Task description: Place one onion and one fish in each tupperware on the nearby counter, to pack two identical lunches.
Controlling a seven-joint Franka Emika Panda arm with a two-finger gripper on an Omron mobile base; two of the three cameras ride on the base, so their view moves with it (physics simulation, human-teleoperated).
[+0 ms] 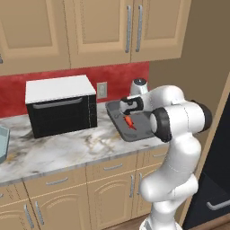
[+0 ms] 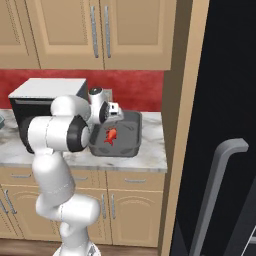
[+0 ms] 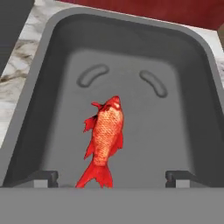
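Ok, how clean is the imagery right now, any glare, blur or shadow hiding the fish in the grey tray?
Hand view: sharp, evenly lit, no glare; the fish lies plain on the tupperware floor between the open pincer tips. Left base view: soft and small, the arm covers part of the tray, fish still visible. Right base view: fish clear, no strong shadows.

I am looking at my arm (image 1: 177, 148), built of smooth, glossy white rounded link shells. Dark grey to black rings are marking the joints between links. The hand (image 1: 131, 105) is showing a white casing with a dark face. My gripper (image 3: 112, 177) is ending in two small dark grey, blocky finger tips (image 3: 43, 178). I am seeing no cables or printed markings.
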